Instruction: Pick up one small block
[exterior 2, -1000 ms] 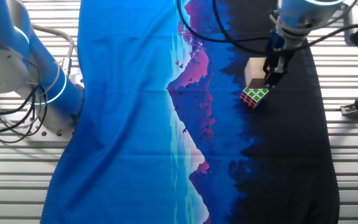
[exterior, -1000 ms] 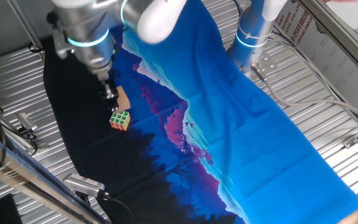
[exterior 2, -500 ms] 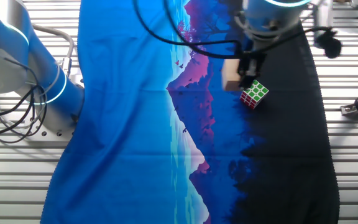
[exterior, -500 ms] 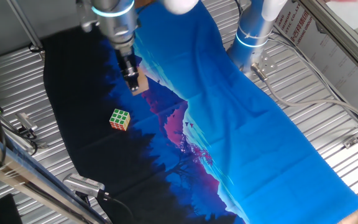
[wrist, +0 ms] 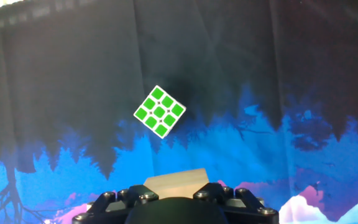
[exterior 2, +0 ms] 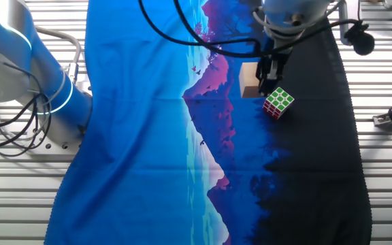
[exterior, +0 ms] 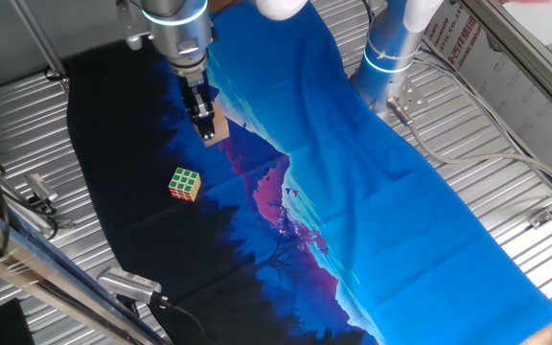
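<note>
The small block [exterior: 217,128] is a plain tan wooden cube. My gripper [exterior: 205,123] is shut on it and holds it in the air above the blue and black cloth [exterior: 372,192]. In the other fixed view the block [exterior 2: 249,80] sits beside the fingers of the gripper [exterior 2: 264,76]. In the hand view the block [wrist: 178,182] shows between the jaws just above the gripper body [wrist: 174,202]. The multicoloured puzzle cube [exterior: 185,183] lies on the cloth below and apart from the gripper; it also shows in the other fixed view [exterior 2: 278,103] and in the hand view [wrist: 160,111].
A second robot base [exterior: 389,59] stands at the cloth's far side, also seen in the other fixed view [exterior 2: 26,75]. Ribbed metal table [exterior: 506,201] surrounds the cloth. Cables and clamps [exterior: 127,284] lie near the front edge.
My gripper has lifted the small block off the cloth beside the puzzle cube and carried it up and away from the cube. Since half a second ago it has barely moved.
</note>
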You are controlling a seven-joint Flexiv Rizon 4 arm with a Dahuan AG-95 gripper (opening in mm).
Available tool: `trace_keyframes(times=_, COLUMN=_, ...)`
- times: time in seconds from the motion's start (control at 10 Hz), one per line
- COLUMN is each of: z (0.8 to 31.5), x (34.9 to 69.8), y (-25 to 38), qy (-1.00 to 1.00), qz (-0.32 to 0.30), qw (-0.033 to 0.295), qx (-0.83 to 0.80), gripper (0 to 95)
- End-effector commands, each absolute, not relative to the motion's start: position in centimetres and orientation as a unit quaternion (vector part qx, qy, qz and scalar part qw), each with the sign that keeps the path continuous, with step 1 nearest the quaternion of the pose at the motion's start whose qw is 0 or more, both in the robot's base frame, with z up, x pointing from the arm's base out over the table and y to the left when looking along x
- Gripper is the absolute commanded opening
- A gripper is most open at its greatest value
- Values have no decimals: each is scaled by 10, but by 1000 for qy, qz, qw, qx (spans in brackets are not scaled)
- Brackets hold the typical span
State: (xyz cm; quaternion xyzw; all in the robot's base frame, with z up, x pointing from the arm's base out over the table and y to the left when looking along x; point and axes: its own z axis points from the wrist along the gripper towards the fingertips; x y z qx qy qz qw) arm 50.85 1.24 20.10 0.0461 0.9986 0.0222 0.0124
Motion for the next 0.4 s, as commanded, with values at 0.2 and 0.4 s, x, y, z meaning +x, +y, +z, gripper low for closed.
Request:
trace_keyframes(times=0.2, z=202, x=507, y=12, qy=999, qz=19, qw=9, qx=38, gripper=0)
trace_keyframes(times=0.4, z=202, x=507, y=12, qy=999, qz=20, qw=5, qx=35, gripper=0)
